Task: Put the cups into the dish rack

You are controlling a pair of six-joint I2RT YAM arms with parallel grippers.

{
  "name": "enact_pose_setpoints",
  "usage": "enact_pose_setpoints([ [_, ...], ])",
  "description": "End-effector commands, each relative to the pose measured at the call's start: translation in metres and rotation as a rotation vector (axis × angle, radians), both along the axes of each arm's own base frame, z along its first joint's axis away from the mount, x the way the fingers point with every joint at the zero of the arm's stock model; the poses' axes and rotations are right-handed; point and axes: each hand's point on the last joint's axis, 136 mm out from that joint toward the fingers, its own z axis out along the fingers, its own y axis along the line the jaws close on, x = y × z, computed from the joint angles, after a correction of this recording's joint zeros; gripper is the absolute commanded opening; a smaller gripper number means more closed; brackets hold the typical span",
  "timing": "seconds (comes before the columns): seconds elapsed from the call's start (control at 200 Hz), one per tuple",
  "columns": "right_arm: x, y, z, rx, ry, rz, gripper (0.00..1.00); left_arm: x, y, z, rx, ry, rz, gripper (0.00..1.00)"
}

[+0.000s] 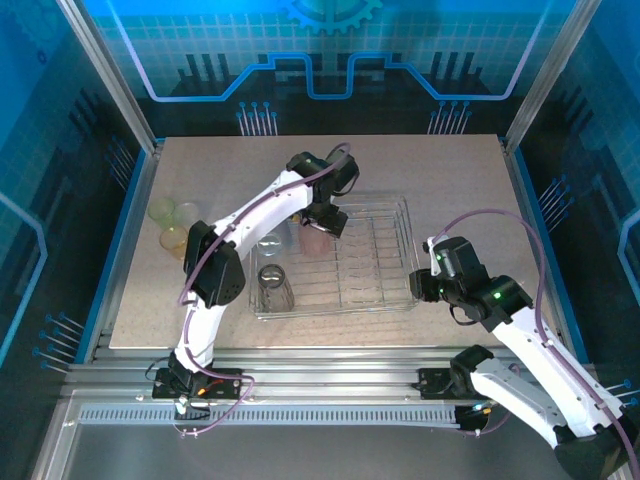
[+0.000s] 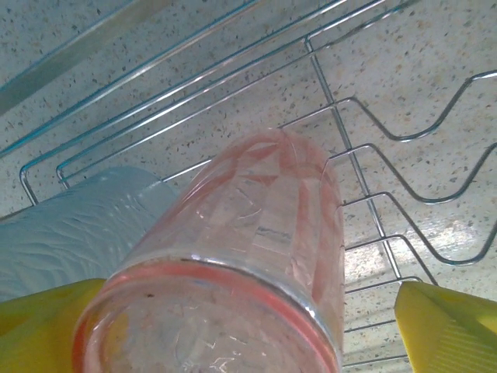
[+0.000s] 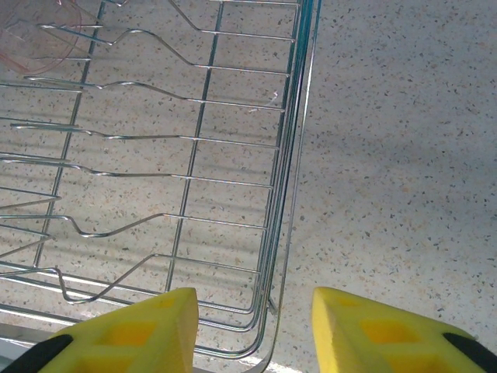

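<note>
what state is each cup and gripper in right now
pink cup: standing in the dish rack, not gripped
pale blue cup: standing in the rack beside it
smoky grey cup: standing in the rack's near left corner
three other cups: on the table, unloaded
left gripper: open around the pink cup
right gripper: open, empty

Pink cup (image 2: 256, 233) inside wire rack (image 1: 380, 265)

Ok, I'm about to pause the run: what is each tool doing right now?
Left tool: open, around the pink cup, not clamping it.
Right tool: open, empty, over the rack edge.
</note>
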Motion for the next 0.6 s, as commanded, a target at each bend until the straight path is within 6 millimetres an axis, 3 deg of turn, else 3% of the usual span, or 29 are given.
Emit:
enact_pose_setpoints([
  [0.0,0.000,0.000,0.013,0.015,-0.021,-0.011,0.46,-0.001,0.000,0.031,-0.053,-0.067,-0.022,0.97],
  [0.235,0.002,-0.003,0.025,0.051,-0.057,-0.002,0.53,-0.005,-0.011,0.052,-0.061,-0.142,-0.101,0.99],
  [0.595,0.003,-0.050,0.043,0.187,-0.027,-0.230,0.62,-0.025,-0.033,0.093,-0.135,-0.316,-0.217,0.99],
])
